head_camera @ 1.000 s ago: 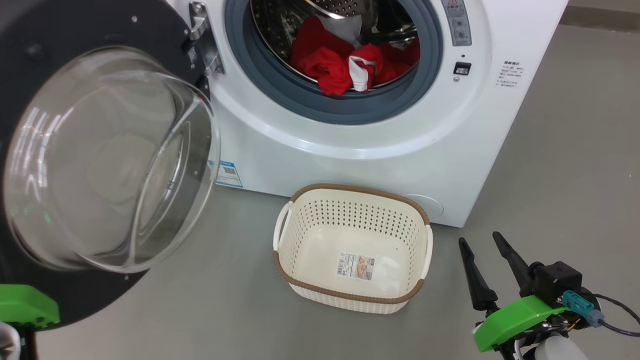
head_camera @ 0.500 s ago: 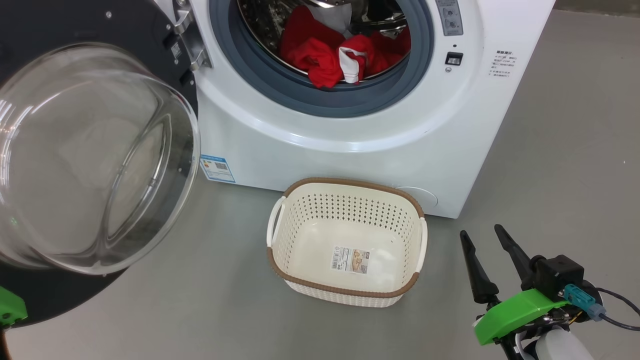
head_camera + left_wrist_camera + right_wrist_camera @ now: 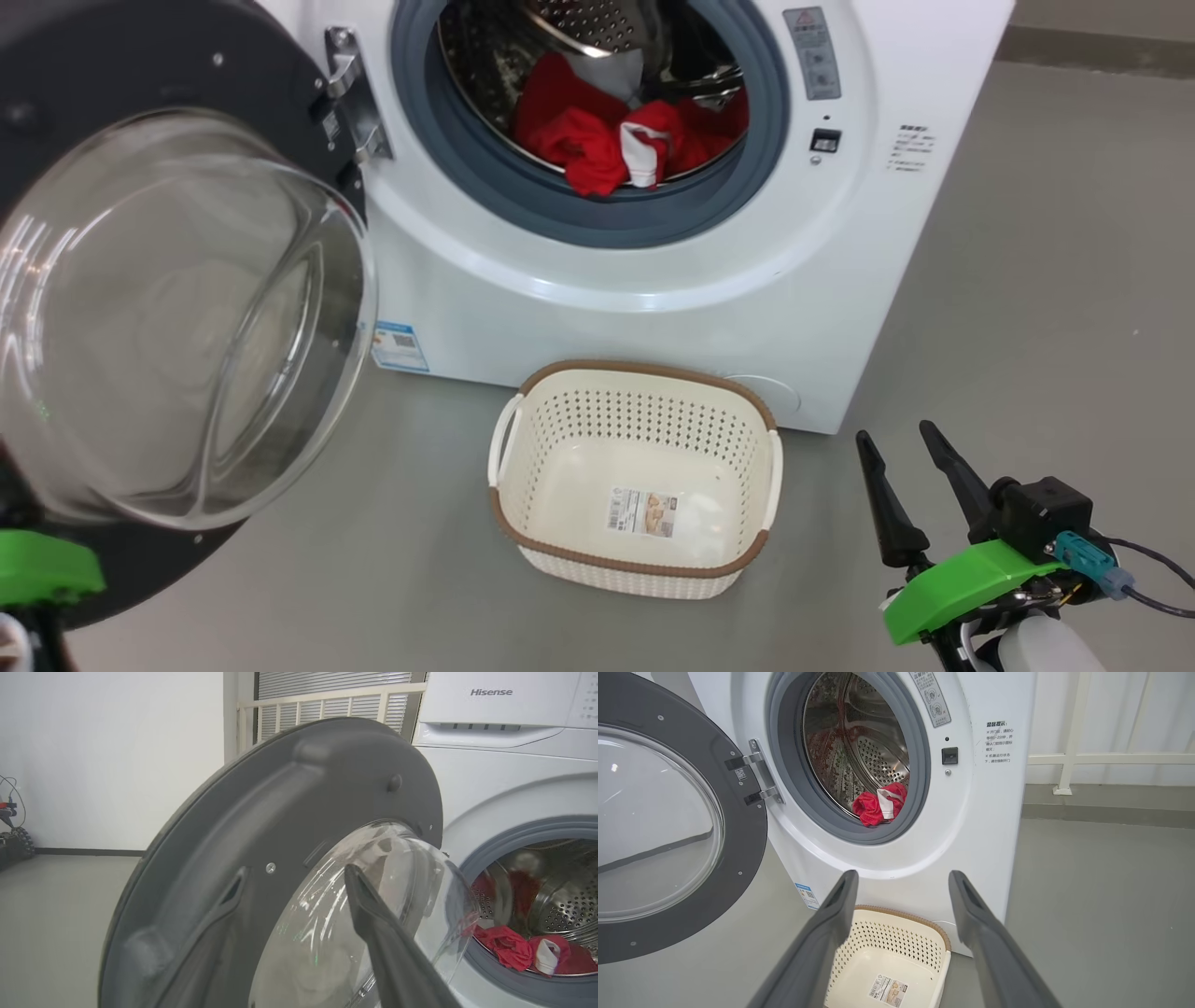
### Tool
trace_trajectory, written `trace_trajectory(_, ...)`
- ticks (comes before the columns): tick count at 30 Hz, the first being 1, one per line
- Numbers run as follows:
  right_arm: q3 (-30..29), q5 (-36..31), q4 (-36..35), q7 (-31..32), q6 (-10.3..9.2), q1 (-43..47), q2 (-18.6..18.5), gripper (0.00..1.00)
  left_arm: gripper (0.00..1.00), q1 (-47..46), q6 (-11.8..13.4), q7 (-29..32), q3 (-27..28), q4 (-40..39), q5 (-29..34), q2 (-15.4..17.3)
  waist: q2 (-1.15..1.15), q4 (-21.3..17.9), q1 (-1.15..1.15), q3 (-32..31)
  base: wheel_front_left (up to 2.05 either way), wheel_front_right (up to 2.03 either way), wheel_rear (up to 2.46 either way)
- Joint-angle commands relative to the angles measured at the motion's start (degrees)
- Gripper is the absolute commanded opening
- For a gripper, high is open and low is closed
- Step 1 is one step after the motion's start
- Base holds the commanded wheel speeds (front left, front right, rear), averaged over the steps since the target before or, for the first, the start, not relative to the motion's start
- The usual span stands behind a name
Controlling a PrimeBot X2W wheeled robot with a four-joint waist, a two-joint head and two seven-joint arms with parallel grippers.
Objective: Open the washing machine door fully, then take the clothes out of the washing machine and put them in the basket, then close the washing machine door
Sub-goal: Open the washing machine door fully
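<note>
Looking first at the large round washing machine door [image 3: 140, 56], I find it swung wide on its metal hinge [image 3: 347, 93] at the left of the opening. Its black inner face is turned toward me, and the clear glass bowl [image 3: 177, 308] bulges out toward the basket side. The head view cuts off the door's top and left edge.

The bright red clothes [image 3: 607, 149], with a small white cloth [image 3: 642, 159] tucked among them, lie low in the perforated steel drum [image 3: 579, 19]. The bunch stretches sideways along the grey rubber gasket [image 3: 597, 219]. I can't count the garments.

The big white front-loading washing machine [image 3: 653, 327] faces me. The cream perforated basket [image 3: 644, 371] with a brown rim sits on the grey floor [image 3: 1027, 327] just before it, long side parallel to the machine's front.

My right gripper [image 3: 892, 431] hovers right of the basket, jaws apart and holding nothing. My left gripper [image 3: 299, 875] is close against the door's inner face, jaws apart too. One finger [image 3: 387, 942] crosses the glass; the other blends into the dark rim. Whether either touches, I can't tell.
</note>
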Motion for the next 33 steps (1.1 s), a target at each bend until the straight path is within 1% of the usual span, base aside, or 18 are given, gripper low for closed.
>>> trace_trajectory(1, 1.57, 0.65, -1.42, -0.54, 0.39, -1.0, 0.04, 1.0, 1.0, -0.2, 0.99, 0.42, 1.31, -3.95, 1.66, 1.92, 0.0, -1.13, 0.0, -1.01, 0.0, 0.0, 0.0)
trace_trajectory(2, 1.55, 0.84, -1.52, -0.54, 0.39, -0.95, 0.04, 1.0, 1.0, 0.45, 1.25, 0.74, 0.57, -6.09, 2.2, 1.7, 0.0, -1.54, 0.0, -1.33, 0.0, 0.0, 0.0)
trace_trajectory(3, 1.36, 1.19, -1.74, -0.54, 0.39, -0.79, 0.04, 1.0, 1.0, 1.48, 1.09, 1.25, -1.58, -10.02, 3.55, 1.59, 0.0, -2.45, 0.0, -2.03, 0.0, 0.0, 0.0)
trace_trajectory(6, 1.24, 1.47, -2.0, -0.54, 0.39, -0.49, 0.04, 1.0, 1.0, 2.52, 0.17, 1.99, -4.41, -13.97, 4.0, 0.77, 0.0, -4.29, 0.0, -3.01, 0.0, 0.0, 0.0)
trace_trajectory(8, 1.14, 1.62, -2.14, -0.54, 0.39, -0.36, 0.04, 1.0, 1.0, 2.95, -0.79, 2.21, -6.03, -15.24, 3.64, 0.05, 0.0, -5.61, 0.0, -3.53, 0.0, 0.0, 0.0)
trace_trajectory(12, 1.48, 1.42, -3.03, -0.54, 0.39, -0.46, 0.04, 1.0, 1.0, 3.4, -3.1, 0.82, -9.21, -15.84, 3.37, -1.42, 0.0, -8.51, 0.0, -3.77, 0.0, 0.0, 0.0)
trace_trajectory(15, 1.46, 1.52, -3.84, -0.54, 0.39, -0.66, 0.04, 1.0, 1.0, 3.36, -6.46, -0.9, -11.4, -15.63, 1.32, -3.11, 0.0, -10.79, 0.0, -3.77, 0.0, 0.0, 0.0)
trace_trajectory(17, 1.36, 1.54, -4.32, -0.54, 0.39, -0.83, 0.04, 1.0, 1.0, 3.49, -8.14, -1.59, -12.53, -14.9, 0.44, -3.87, 0.0, -12.33, 0.0, -3.63, 0.0, 0.0, 0.0)
trace_trajectory(21, 1.38, 1.3, -5.55, -0.54, 0.39, -1.21, 0.04, 1.0, 1.0, 3.61, -11.21, -2.75, -15.35, -12.58, 1.4, -3.71, 0.0, -15.34, 0.0, -3.44, 0.0, 0.0, 0.0)
trace_trajectory(23, 1.26, 2.09, -5.98, -0.54, 0.39, -1.16, 0.04, 1.0, 1.0, 3.81, -12.14, -3.48, -16.31, -11.32, 1.82, -4.21, 0.0, -16.69, 0.0, -3.45, 0.0, 0.0, 0.0)
trace_trajectory(25, 1.33, 2.26, -6.45, -0.54, 0.39, -1.11, 0.04, 1.0, 1.0, 4.28, -12.44, -4.22, -17.0, -10.29, 3.21, -4.48, 0.0, -17.96, 0.0, -3.43, 0.0, 0.0, 0.0)
trace_trajectory(27, 1.22, 1.87, -7.13, -0.54, 0.39, -1.14, 0.04, 1.0, 1.0, 4.8, -12.12, -4.8, -17.02, -9.32, 4.64, -5.03, 0.0, -19.14, 0.0, -3.35, 0.0, 0.0, 0.0)
trace_trajectory(28, 1.22, 1.87, -7.13, -0.54, 0.39, -1.14, 0.04, 1.0, 1.0, 4.8, -12.12, -4.8, -17.02, -9.32, 4.64, -5.03, 0.0, -19.14, 0.0, -3.35, 0.0, 0.0, 0.0)
trace_trajectory(31, 0.67, 0.26, -8.42, -0.54, 0.39, -0.97, 0.04, 1.0, 1.0, 5.97, -11.66, -5.25, -16.48, -8.3, 6.51, -6.12, 0.0, -20.71, 0.0, -3.37, 0.0, 0.0, 0.0)
trace_trajectory(33, 0.43, -0.82, -9.37, -0.54, 0.39, -0.65, 0.04, 1.0, 1.0, 6.85, -12.0, -5.35, -16.0, -7.47, 7.65, -6.35, 0.0, -21.69, 0.0, -3.45, 0.0, 0.0, 0.0)
